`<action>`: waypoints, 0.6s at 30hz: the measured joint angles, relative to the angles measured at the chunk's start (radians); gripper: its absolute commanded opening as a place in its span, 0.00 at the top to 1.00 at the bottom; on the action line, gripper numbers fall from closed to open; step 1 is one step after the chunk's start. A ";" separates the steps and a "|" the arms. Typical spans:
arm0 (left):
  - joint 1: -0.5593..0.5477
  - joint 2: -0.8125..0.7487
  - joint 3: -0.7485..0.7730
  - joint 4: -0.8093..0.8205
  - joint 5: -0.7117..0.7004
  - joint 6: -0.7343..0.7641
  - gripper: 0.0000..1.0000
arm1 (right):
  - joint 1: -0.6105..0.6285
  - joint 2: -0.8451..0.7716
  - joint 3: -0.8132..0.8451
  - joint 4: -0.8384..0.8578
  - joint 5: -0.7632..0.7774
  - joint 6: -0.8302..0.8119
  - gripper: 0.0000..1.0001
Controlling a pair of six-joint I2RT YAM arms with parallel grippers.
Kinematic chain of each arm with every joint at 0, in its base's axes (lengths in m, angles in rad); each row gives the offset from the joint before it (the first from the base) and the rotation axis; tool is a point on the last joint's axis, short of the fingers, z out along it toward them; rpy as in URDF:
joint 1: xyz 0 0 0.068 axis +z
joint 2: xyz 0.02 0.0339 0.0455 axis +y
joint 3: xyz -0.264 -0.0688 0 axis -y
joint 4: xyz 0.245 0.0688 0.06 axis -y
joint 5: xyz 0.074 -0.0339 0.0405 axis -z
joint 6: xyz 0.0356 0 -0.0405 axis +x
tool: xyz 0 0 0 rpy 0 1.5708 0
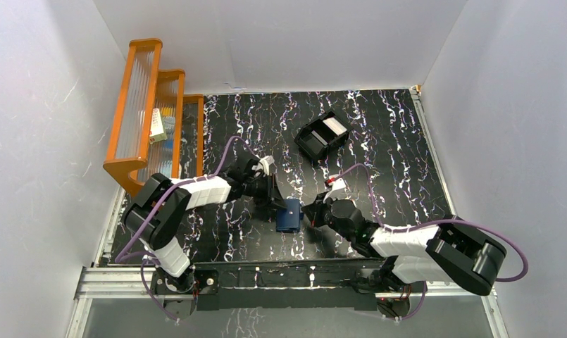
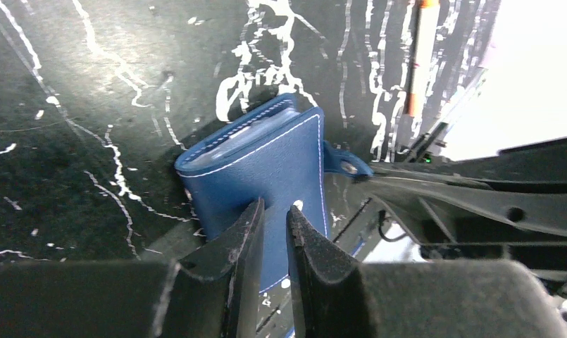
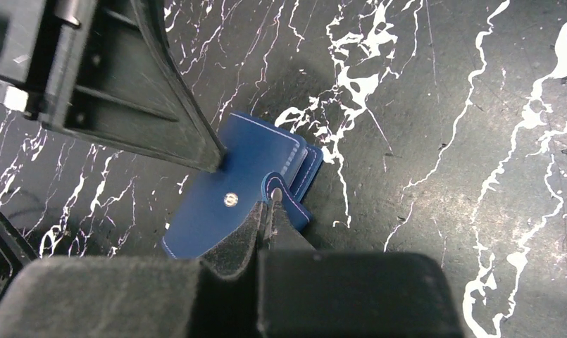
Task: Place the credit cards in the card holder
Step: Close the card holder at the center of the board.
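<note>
The navy-blue card holder (image 1: 289,216) lies folded shut on the black marbled table, between both grippers. In the left wrist view its cover (image 2: 266,155) faces up, and pale layers show along its open edge; I cannot tell whether these are credit cards. My left gripper (image 2: 275,208) stands over the cover near its snap stud, jaws a narrow slit apart with nothing between them. One left finger (image 3: 160,105) touches the cover. My right gripper (image 3: 270,204) is shut on the holder's snap tab (image 3: 284,184), at the holder's right edge.
A black open-top box (image 1: 321,136) with a white flat piece inside stands behind the holder. An orange rack (image 1: 150,113) stands along the left wall.
</note>
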 measured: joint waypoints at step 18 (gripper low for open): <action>-0.029 0.027 0.016 -0.033 -0.072 0.037 0.81 | 0.009 0.057 0.068 -0.060 -0.073 -0.086 1.00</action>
